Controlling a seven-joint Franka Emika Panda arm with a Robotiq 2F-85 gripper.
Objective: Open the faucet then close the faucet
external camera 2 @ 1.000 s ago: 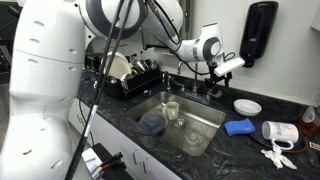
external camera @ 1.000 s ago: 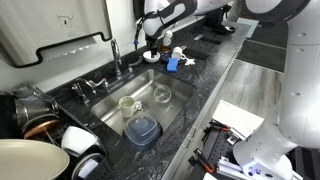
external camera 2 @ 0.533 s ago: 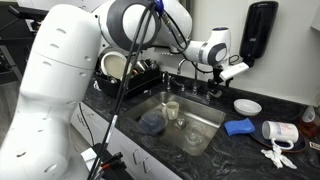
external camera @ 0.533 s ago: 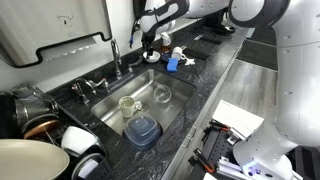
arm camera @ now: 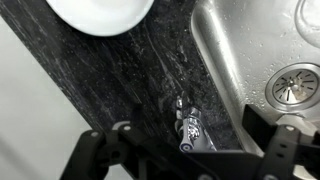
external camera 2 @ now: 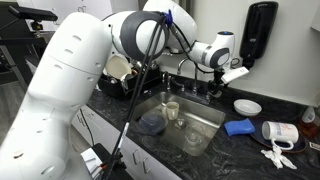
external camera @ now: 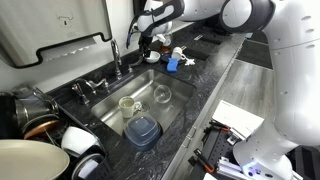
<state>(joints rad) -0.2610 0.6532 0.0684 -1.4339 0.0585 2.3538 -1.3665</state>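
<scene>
The faucet (external camera: 114, 52) is a tall slim chrome gooseneck behind the sink, also seen in an exterior view (external camera 2: 186, 68). My gripper (external camera: 141, 47) hangs low over the dark counter just beside it, on the side towards the white plate (external camera 2: 247, 106). It also shows in an exterior view (external camera 2: 218, 84). In the wrist view the gripper (arm camera: 186, 130) is open, with its fingers (arm camera: 122, 135) wide apart. A short chrome piece (arm camera: 188, 125) stands on the counter between them, untouched. I cannot tell whether it is the faucet's lever. The spout is out of the wrist view.
The steel sink (external camera: 170, 88) holds cups (external camera: 128, 103) and a blue container (external camera: 142, 130); its drain (arm camera: 296, 86) shows in the wrist view. A blue object (external camera 2: 238, 127) lies on the counter. A dish rack (external camera 2: 135, 75) stands beyond the sink. Bowls (external camera: 30, 150) are stacked nearby.
My gripper has shifted a little towards the faucet and slightly lower. The arm's upper links have swung further into both exterior views. The jaws stay open.
</scene>
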